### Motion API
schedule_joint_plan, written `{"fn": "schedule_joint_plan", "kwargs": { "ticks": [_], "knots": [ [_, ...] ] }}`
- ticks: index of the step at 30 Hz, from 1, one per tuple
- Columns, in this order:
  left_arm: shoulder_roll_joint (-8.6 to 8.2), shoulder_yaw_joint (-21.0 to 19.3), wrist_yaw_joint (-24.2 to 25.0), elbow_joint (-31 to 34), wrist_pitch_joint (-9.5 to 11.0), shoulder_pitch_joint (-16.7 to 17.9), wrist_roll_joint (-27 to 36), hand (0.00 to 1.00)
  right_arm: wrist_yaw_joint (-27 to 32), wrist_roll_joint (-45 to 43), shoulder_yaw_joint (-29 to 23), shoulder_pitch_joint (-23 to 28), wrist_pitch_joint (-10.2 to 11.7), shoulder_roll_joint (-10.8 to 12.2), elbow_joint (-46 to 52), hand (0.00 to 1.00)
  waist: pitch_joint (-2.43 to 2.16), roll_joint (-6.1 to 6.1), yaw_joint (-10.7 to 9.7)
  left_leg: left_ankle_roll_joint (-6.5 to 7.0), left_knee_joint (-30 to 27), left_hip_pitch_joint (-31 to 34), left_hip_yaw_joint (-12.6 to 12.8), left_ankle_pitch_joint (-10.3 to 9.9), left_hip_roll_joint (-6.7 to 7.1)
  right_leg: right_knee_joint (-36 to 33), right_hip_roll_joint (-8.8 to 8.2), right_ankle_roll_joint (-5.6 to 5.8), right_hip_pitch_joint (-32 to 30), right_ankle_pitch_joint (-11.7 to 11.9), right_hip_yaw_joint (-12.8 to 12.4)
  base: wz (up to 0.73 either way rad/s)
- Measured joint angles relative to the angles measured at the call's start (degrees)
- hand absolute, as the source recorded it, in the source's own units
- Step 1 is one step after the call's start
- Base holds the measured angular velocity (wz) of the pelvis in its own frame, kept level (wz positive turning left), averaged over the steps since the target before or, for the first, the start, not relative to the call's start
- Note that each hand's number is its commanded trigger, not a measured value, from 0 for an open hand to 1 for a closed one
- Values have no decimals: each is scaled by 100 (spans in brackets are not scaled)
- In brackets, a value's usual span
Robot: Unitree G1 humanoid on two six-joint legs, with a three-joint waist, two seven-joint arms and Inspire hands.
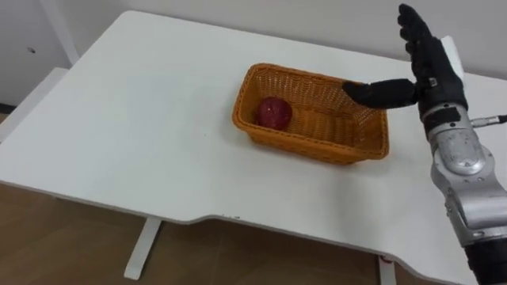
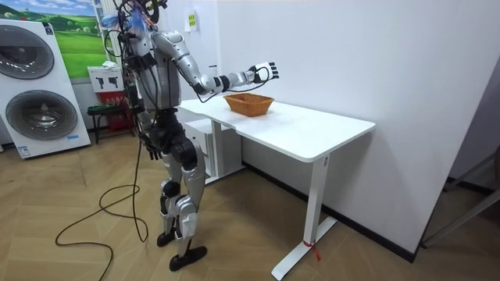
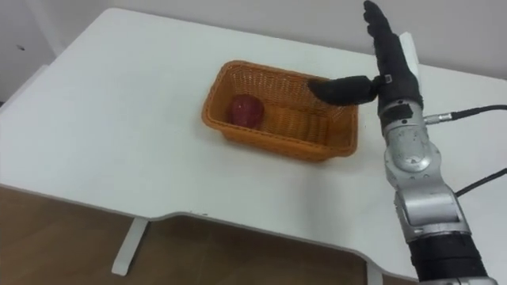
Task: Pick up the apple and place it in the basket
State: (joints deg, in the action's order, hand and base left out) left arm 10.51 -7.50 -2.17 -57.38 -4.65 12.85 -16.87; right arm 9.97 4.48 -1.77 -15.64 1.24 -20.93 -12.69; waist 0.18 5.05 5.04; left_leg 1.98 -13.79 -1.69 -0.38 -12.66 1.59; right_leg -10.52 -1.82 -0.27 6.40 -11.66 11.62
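A red apple point(image 1: 273, 112) point(image 3: 246, 109) lies inside the orange wicker basket point(image 1: 360, 142) point(image 3: 333, 138), at its left end. The basket stands on the white table point(image 1: 142, 119) point(image 2: 312, 133). My right hand point(image 1: 424, 55) point(image 3: 390, 55) point(image 2: 264, 73) is raised above the basket's right end, open, fingers straight up and thumb stretched sideways over the rim. It holds nothing and is apart from the apple.
The table's front edge has a curved cut-out near me, with wooden floor below. A wall runs behind the table's far edge. In the room view I stand at the table's front edge, with washing machines point(image 2: 39, 86) behind me.
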Motion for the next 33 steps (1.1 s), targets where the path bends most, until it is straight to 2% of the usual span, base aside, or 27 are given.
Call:
{"fn": "schedule_joint_plan", "kwargs": {
  "ticks": [3, 7, 10, 14, 17, 19, 21, 24, 27, 29, 33],
  "knots": [
    [-2, -72, -19, -4, 0, 42, 47, 0, 232, 291, -352, 1, 0, -26, -11, 0, -44, -41, -114, 5, 8, -11, 22, 3, 4, 0, -2, 2, -3, 1, -32, -3],
    [-1, -384, -119, -4, 10, 149, 44, 0, 811, 276, -1098, 48, 2, -74, -12, 0, -62, -28, -351, 14, 31, -74, 24, 10, 6, 0, -2, 4, 15, 2, -45, 0],
    [-3, -574, -213, -2, 24, 221, 49, 0, 1270, 304, -1608, 371, 7, -329, -13, 0, -64, 10, -450, 14, 52, -121, 55, 11, 3, 3, -1, 4, 39, 2, -69, -3],
    [3, -606, -241, 22, 30, 391, 62, 0, 1878, 488, -2196, 607, 34, -508, -168, 0, -47, 42, -661, 14, 70, -147, 109, 10, -2, 8, 1, 4, 44, 2, -96, -9],
    [23, -775, -240, 19, 35, 450, 52, 0, 2300, 571, -2704, 848, 54, -654, -783, 0, -25, 97, -736, 13, 104, -171, 183, 9, -21, -1, 17, 4, 44, 2, -210, -12],
    [53, -835, -240, 25, 7, 478, 52, 0, 2557, 616, -2978, 1013, 35, -678, -1193, 0, -29, 118, -824, 11, 112, -151, 196, 6, -29, -13, 22, 5, 26, 2, -219, -4],
    [55, -858, -245, 185, -14, 561, 62, 0, 2753, 780, -3213, 1399, 30, -673, -1619, 0, -33, 108, -961, 11, 102, -121, 204, 5, -31, -13, 25, 6, 13, 3, -223, 0],
    [42, -996, -242, 207, -15, 570, 47, 0, 2970, 936, -3419, 1866, 10, -647, -2242, 0, -43, 64, -968, 11, 118, -139, 286, 4, -44, -31, 42, 6, -17, 5, -340, -14],
    [46, -1111, -272, 232, -15, 538, 47, 0, 2992, 1351, -3443, 2252, -7, -626, -2960, 0, -81, -10, -971, 12, 178, -179, 354, 5, -58, -43, 49, 5, -48, 5, -394, -17],
    [44, -1182, -273, 226, -11, 536, 168, 0, 2985, 1588, -3453, 2374, -45, -511, -3438, 0, -82, -8, -970, 6, 211, -218, 363, 10, -63, -32, 69, 4, -30, 4, -469, -11],
    [26, -1171, -261, 155, -23, 543, 159, 0, 2846, 2127, -3286, 2499, -87, 22, -4343, 0, -51, -14, -906, -12, 225, -295, 431, 2, -87, -4, 98, -14, 24, 12, -545, -7]
  ]
}}
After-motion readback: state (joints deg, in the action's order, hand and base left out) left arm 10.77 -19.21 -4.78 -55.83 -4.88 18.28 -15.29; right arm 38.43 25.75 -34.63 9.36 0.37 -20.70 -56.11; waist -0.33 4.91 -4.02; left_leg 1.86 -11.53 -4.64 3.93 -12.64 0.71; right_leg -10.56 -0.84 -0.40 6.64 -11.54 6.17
